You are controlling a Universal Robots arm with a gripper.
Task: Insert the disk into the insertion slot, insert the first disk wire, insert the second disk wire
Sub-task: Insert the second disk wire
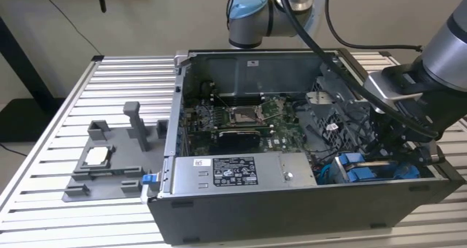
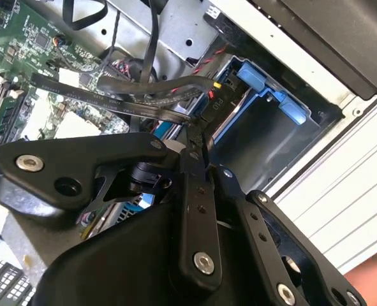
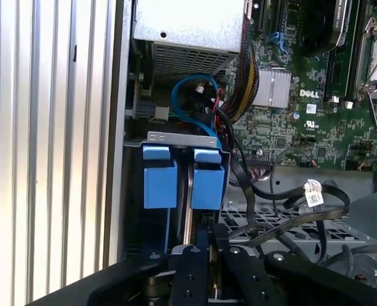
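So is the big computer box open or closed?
Open. The computer case has no side cover, so the green motherboard inside shows.

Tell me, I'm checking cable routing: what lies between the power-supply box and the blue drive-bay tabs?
In the first wrist view, a looped blue cable and a wire bundle lie between the power-supply box and the blue tabs.

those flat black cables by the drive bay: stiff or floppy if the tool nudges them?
Probably floppy: the flat black cables sag in loose loops over the grey chassis floor. Likely light, and springy enough to recoil. The tagged one may snag.
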